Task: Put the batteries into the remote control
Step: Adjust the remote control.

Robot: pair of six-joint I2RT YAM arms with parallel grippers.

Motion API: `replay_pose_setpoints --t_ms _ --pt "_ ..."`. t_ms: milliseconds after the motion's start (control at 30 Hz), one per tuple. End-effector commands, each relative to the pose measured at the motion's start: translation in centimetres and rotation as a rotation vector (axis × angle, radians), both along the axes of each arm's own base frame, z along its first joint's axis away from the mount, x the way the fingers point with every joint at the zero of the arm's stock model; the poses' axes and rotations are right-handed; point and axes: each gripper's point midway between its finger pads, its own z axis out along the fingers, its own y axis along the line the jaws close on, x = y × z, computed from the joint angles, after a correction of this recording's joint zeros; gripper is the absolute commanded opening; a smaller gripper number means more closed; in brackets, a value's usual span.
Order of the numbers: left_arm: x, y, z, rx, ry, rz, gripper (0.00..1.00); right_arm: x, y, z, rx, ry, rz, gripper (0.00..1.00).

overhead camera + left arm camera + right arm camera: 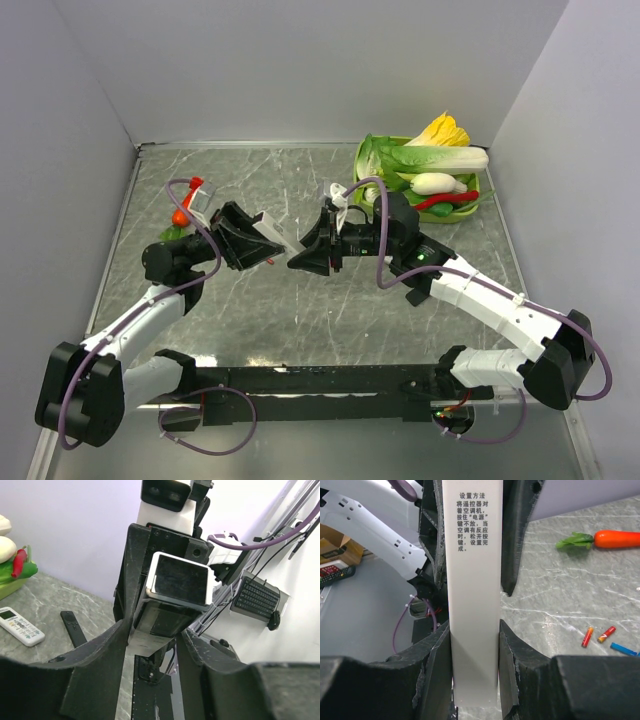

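The remote control [472, 580], a long slim white bar with printed Chinese text, is held above the table between both arms. My right gripper [474, 627] is shut on it, fingers pressed on both long sides. In the left wrist view its end [180, 580] points at the camera. There my left gripper [151, 632] has its jaws close on either side of that end, and contact is unclear. Two red-orange batteries [587, 636] [606, 634] lie side by side on the marble table. From above, the grippers [268, 250] [302, 257] meet mid-table.
A small blue piece [624, 649] lies next to the batteries. A toy carrot [615, 539] lies farther off. A wider white remote with buttons [20, 627] and a black remote [74, 628] lie on the table. A green tray [362, 160] of toy vegetables stands at the back right.
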Motion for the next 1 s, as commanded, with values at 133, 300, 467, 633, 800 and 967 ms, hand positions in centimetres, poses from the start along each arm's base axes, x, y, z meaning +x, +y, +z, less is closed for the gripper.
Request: replay_pose_setpoints --t_ms 133,300,467,633,800,967 --pt "-2.6 0.5 4.0 -0.078 -0.237 -0.028 0.43 -1.1 0.0 2.6 0.081 -0.060 0.046 0.00" --pt "-2.6 0.6 4.2 -0.082 -0.242 -0.023 0.34 -0.9 0.2 2.4 0.069 -0.054 0.046 0.00" --pt "-2.5 0.5 4.3 -0.083 -0.243 -0.015 0.23 -0.9 0.4 2.1 0.061 -0.038 0.048 0.00" --pt "-1.9 0.5 3.6 -0.069 -0.224 0.016 0.01 -0.9 0.3 2.2 0.048 -0.023 0.040 0.21" --pt "-1.3 0.4 3.0 -0.027 -0.215 0.056 0.01 -1.1 -0.2 2.9 0.020 -0.038 0.037 0.63" --pt "-1.0 0.4 2.7 0.009 -0.225 0.083 0.01 -0.7 -1.2 4.0 -0.009 -0.057 0.014 0.74"
